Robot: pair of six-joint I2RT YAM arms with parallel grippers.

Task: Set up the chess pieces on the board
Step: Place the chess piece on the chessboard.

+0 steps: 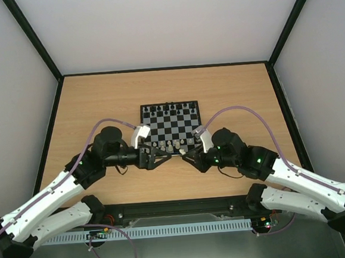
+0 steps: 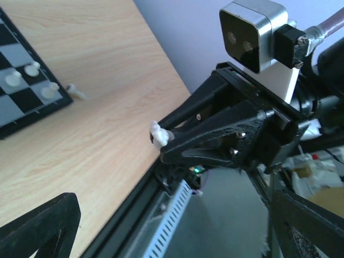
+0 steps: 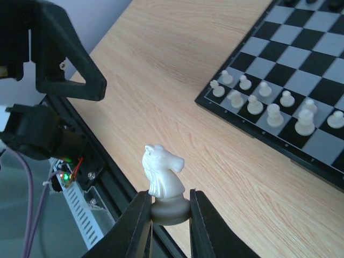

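Currently, a cream-white plastic knight is held upright by the right gripper, just off the black-and-grey chessboard's near edge.

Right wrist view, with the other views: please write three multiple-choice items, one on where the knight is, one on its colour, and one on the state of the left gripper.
1. Where is the knight with regard to the board?
A. Standing on one of its squares
B. Off it, held in the right gripper
C. Lying flat beside it

2. What colour is the knight?
A. Black
B. Cream-white
C. Red

3. How is the left gripper?
A. Open, holding nothing
B. Shut on a pawn
C. Shut on nothing

Answers:
1 B: the right gripper clamps its round base, clear of the board's squares.
2 B: it is pale cream all over.
3 A: its jaws stand wide apart with nothing between them.
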